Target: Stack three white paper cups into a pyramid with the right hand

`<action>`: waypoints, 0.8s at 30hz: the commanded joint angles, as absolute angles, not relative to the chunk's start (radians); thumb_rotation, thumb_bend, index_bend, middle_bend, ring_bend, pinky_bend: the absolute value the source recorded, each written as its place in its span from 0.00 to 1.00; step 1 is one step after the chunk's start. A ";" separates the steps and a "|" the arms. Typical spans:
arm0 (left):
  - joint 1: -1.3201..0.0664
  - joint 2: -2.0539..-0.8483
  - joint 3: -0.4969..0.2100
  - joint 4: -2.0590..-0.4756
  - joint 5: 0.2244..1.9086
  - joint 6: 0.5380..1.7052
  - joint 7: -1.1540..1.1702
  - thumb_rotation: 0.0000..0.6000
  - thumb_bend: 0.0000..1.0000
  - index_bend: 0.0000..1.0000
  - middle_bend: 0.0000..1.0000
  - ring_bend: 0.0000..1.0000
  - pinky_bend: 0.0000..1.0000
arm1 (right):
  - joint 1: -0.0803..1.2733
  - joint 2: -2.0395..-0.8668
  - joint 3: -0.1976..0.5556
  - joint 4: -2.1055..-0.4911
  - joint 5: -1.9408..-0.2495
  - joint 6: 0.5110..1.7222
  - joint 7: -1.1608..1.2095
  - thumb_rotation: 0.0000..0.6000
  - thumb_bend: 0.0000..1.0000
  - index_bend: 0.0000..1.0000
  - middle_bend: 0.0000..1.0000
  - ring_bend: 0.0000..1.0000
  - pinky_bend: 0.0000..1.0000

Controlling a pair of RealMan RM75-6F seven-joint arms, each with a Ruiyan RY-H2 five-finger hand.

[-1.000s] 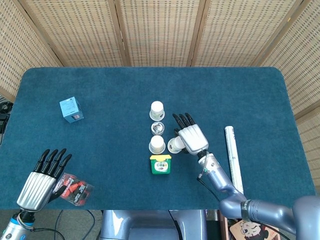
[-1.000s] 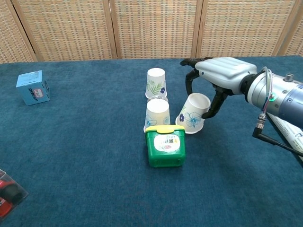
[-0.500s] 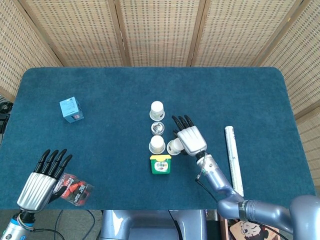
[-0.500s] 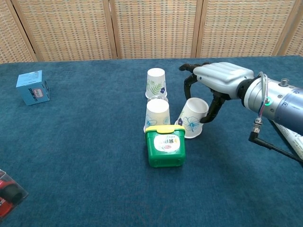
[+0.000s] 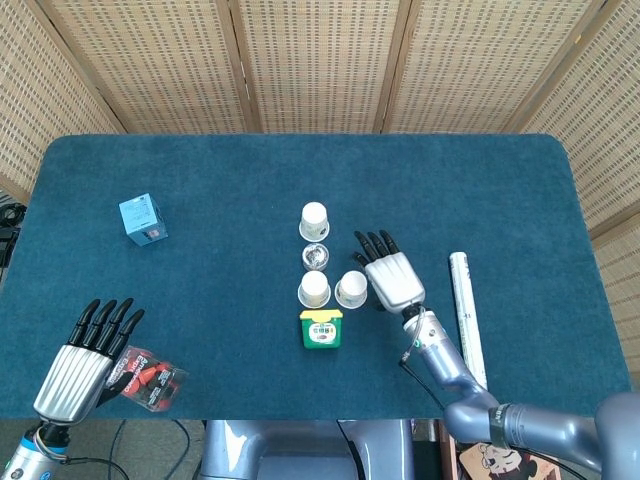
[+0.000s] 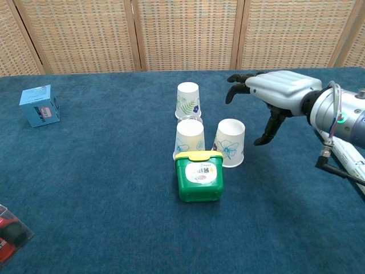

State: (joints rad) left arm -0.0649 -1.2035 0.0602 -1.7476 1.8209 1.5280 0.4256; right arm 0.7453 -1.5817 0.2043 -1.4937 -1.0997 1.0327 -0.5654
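Overhead, the table [image 5: 200,180] is a rounded rectangle under deep-blue felt, backed by woven rattan screens [image 5: 310,60]. At its centre three white paper cups sit upside down, floral print on their tapered sides: far cup [image 5: 314,215] at 12 o'clock, near cup [image 5: 314,288] at 6, third cup [image 5: 352,288] touching it at 3. A foil-lined container [image 5: 316,256] lies between far and near; contents unclear. Green tub [image 5: 321,329] abuts the near cup. Right hand [image 5: 391,277] beside the third cup, fingers released. Left hand [image 5: 88,352] at 7 o'clock, fingers spread over a red packet [image 5: 150,380].
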 commanded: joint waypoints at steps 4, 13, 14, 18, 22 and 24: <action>-0.064 -1.204 0.062 -1.749 1.826 1.529 0.429 1.00 0.21 0.00 0.00 0.00 0.00 | 0.724 -1.475 0.220 -1.581 -1.053 1.068 -0.614 1.00 0.13 0.25 0.00 0.00 0.00; -0.067 -1.213 0.061 -1.745 1.823 1.521 0.434 1.00 0.21 0.00 0.00 0.00 0.00 | 0.742 -1.393 0.265 -1.649 -1.033 1.083 -0.620 1.00 0.13 0.25 0.00 0.00 0.00; -0.068 -1.215 0.061 -1.742 1.823 1.519 0.434 1.00 0.21 0.00 0.00 0.00 0.00 | 0.751 -1.393 0.272 -1.648 -1.028 1.079 -0.621 1.00 0.13 0.25 0.00 0.00 0.00; -0.072 -1.218 0.059 -1.738 1.819 1.514 0.431 1.00 0.21 0.00 0.00 0.00 0.00 | 0.781 -1.406 0.293 -1.644 -1.010 1.060 -0.616 1.00 0.13 0.25 0.00 0.00 0.00; -0.072 -1.217 0.056 -1.737 1.812 1.515 0.424 1.00 0.21 0.00 0.00 0.00 0.00 | 0.832 -1.444 0.324 -1.620 -0.989 1.035 -0.611 1.00 0.13 0.25 0.00 0.00 0.00; -0.074 -1.216 0.055 -1.736 1.809 1.514 0.418 1.00 0.21 0.00 0.00 0.00 0.00 | 0.862 -1.467 0.338 -1.592 -0.967 1.015 -0.611 1.00 0.13 0.25 0.00 0.00 0.00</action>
State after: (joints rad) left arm -0.0730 -1.2169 0.0553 -1.7361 1.8100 1.5144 0.4190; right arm 0.8352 -1.4442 0.3214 -1.6158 -0.9868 1.0360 -0.6138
